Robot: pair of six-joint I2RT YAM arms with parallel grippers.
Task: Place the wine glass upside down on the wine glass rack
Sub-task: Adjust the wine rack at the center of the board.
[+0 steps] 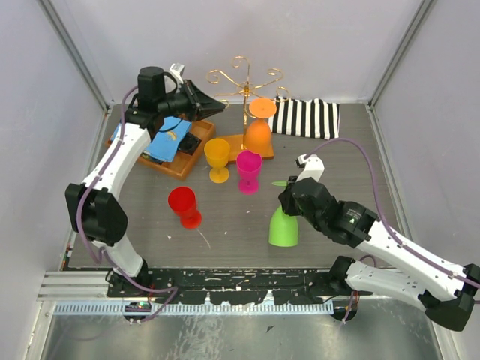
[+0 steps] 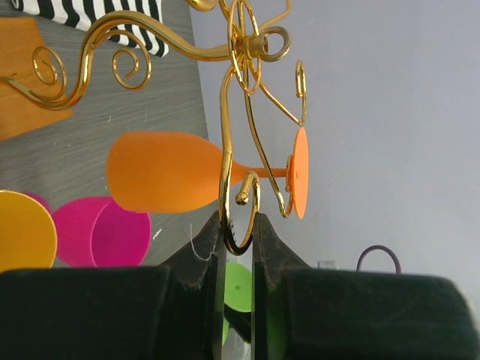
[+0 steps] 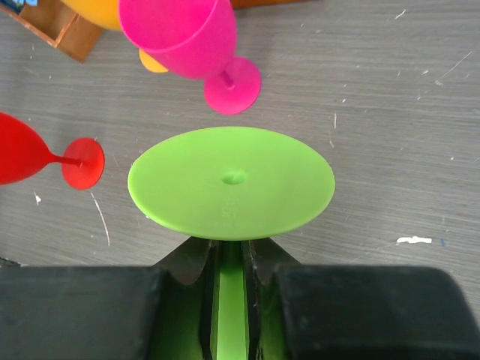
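The right gripper (image 1: 289, 198) has its jaws clenched on the stem of the green wine glass (image 1: 283, 229), which is turned bowl-down over the near right part of the surface (image 1: 360, 172); whether its rim touches cannot be told. From the right wrist its round foot (image 3: 231, 184) faces the camera.

The wine glass rack (image 1: 244, 79) stands at the far middle. The left gripper (image 1: 217, 101) reaches it from the left, jaws pinched narrowly on one of its curled gold arms (image 2: 240, 225).

An orange wine glass (image 1: 258, 135) already hangs upside down on the rack's near side. Between the green glass and the rack stand a pink wine glass (image 1: 249, 171) and, just left of it, a yellow wine glass (image 1: 217, 157). A red wine glass (image 1: 184, 206) stands further left and nearer.

A wooden tray (image 1: 180, 166) holding a blue cloth (image 1: 169, 139) sits left of the rack, under the left arm. A black-and-white striped cloth (image 1: 304, 118) lies to the rack's right.
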